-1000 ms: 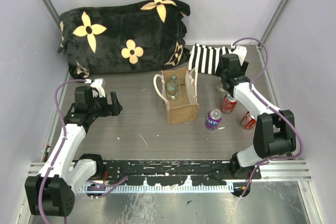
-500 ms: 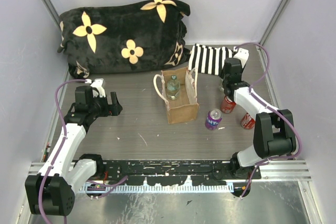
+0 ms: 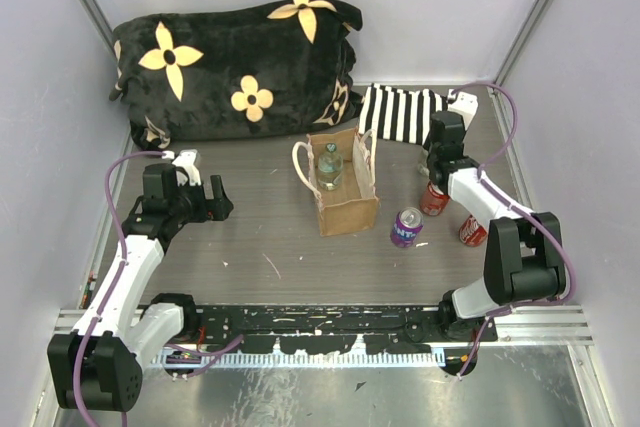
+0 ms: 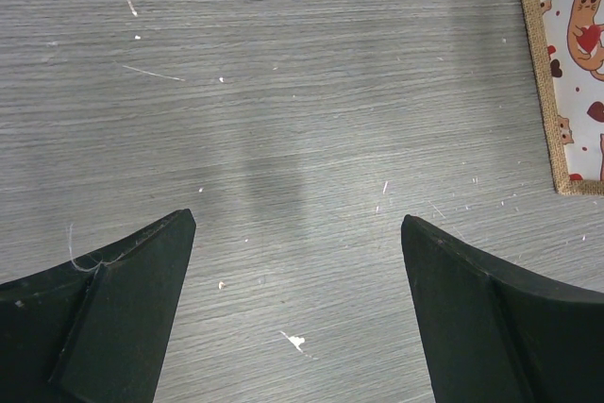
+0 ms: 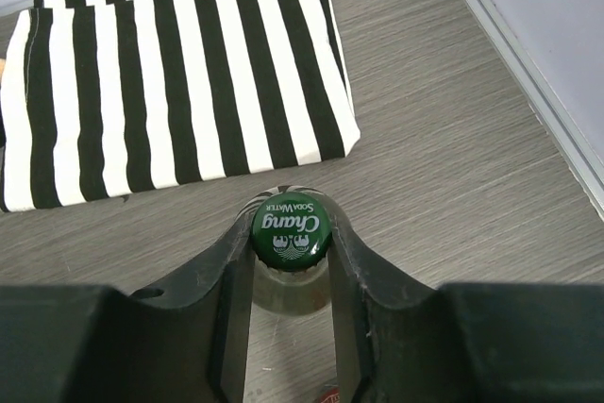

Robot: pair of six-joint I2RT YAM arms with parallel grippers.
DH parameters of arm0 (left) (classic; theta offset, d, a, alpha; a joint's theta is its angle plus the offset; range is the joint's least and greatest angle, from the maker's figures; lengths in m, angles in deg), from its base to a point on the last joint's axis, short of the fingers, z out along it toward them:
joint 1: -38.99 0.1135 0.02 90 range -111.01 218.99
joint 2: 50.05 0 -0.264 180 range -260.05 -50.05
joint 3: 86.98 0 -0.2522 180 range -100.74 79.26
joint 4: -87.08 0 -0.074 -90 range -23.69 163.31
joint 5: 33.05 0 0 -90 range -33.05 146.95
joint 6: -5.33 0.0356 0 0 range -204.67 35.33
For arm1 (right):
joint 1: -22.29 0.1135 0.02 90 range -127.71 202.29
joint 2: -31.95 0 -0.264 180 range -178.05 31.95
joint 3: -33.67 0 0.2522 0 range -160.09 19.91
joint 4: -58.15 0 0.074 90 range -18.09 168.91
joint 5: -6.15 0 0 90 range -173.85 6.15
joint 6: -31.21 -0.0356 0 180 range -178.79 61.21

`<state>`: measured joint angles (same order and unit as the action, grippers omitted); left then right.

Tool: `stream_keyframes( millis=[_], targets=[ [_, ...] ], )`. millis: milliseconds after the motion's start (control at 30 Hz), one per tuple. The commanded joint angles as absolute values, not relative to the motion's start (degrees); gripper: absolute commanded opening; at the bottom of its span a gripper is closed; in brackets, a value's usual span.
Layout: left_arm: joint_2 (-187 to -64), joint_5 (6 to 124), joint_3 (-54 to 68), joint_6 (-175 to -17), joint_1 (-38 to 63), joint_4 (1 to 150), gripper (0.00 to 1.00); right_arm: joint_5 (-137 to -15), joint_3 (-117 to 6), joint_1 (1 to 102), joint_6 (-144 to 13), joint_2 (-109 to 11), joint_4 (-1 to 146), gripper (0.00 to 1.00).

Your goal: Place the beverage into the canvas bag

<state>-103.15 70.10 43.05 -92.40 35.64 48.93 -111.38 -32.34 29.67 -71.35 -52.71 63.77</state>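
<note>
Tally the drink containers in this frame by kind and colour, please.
Red cans: 2
Purple can: 1
Glass bottles: 2, one inside the canvas bag, one in the right gripper
Total: 5

Robot lab cell: plain walls (image 3: 40, 147), aluminium mounting rail (image 3: 572, 325).

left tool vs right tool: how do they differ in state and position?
Left tool is open over bare table; right tool is shut on the green-capped bottle. Left tool sits left of the canvas bag; right tool is right of it, near the striped cloth. Both have black fingers.
</note>
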Motion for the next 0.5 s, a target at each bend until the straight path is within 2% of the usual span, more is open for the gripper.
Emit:
stream_keyframes(
  millis=[0,467],
  targets=[
    [-102.70,70.57,43.47,-92.14,35.87,48.62,0.98,-110.65,-36.83,29.48,-71.76,-48.45,62.32,0.01],
    [-101.94,70.75,43.75,-92.38,35.91,48.66,0.98,-107.50,-46.95,29.47,-72.54,-48.16,65.29,0.01]
  ],
)
